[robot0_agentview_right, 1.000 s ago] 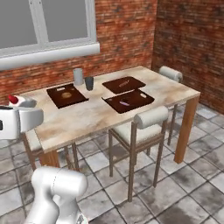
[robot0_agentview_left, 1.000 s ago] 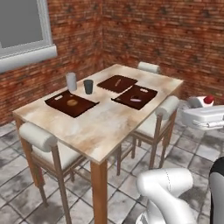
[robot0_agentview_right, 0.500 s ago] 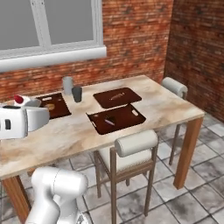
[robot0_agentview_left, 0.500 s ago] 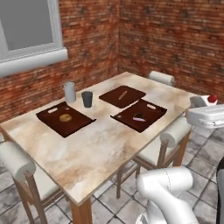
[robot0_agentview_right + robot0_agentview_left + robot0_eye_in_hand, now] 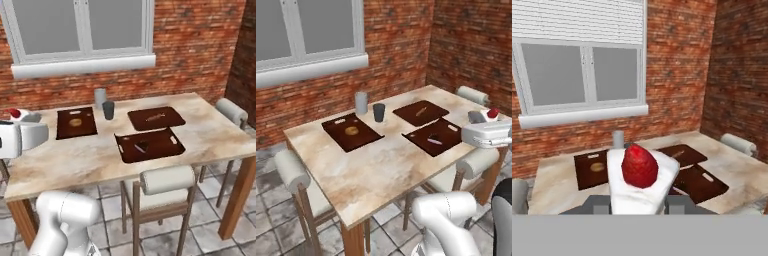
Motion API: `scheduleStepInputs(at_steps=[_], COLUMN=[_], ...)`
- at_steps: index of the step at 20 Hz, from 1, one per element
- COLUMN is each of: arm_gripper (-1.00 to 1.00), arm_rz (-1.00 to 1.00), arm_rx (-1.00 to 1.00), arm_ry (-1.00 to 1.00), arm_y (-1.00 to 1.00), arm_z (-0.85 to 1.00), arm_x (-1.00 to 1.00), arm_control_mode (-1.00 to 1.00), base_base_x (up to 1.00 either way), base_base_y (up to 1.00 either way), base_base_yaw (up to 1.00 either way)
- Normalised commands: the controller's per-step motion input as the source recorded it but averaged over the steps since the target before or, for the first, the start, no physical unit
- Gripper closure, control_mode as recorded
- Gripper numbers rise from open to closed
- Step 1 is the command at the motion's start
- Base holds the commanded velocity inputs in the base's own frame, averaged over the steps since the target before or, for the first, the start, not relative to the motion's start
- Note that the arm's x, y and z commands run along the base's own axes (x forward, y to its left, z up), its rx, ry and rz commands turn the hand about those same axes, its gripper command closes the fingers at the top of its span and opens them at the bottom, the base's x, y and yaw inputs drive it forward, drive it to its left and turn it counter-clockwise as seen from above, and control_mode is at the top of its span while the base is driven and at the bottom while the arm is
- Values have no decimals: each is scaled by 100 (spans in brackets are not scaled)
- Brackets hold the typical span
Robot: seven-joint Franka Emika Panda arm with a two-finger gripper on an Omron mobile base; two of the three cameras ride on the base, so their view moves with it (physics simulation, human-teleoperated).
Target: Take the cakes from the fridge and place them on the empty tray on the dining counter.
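The white cake with a red top [image 5: 639, 170] fills the middle of the hand view, with my gripper [image 5: 637, 202] shut on it and the fingers [image 5: 599, 204] pressing its sides. In the left base view the gripper [image 5: 485, 118] hovers off the dining counter's [image 5: 381, 165] right edge, the cake's red top [image 5: 493, 113] showing above it. In the right base view the gripper [image 5: 21, 118] and cake [image 5: 15, 113] hang at the table's left end. The dark brown tray [image 5: 433, 137] [image 5: 150, 145] [image 5: 701, 182] lies nearest the hand, with a small dark piece [image 5: 142, 147] on it.
A tray with a round biscuit [image 5: 351, 131] and a tray with a long stick [image 5: 421, 111] also lie on the table. A grey cup [image 5: 361, 102] and a dark cup [image 5: 379, 112] stand between them. White-cushioned chairs [image 5: 476, 162] [image 5: 162, 181] line the table. Brick walls and a window stand behind.
The base has driven and both base views have shifted, so the table now looks closer and turned. The gripper stays shut on the white cake.
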Motion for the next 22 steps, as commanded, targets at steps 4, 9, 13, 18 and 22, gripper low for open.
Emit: scheduleStepInputs(at_steps=[4,9,13,18,22], arm_gripper=[100,100,100,100,100], arm_rz=[0,0,0,0,0], arm_rx=[0,0,0,0,0], arm_ry=[0,0,0,0,0], arm_y=[0,0,0,0,0], arm_z=[0,0,0,0,0], arm_x=[0,0,0,0,0], arm_control_mode=[100,100,100,100,100], base_base_x=[38,58,73,-12,-100], base_base_y=[-69,-54,-49,-52,3], base_base_yaw=[57,60,57,18,0])
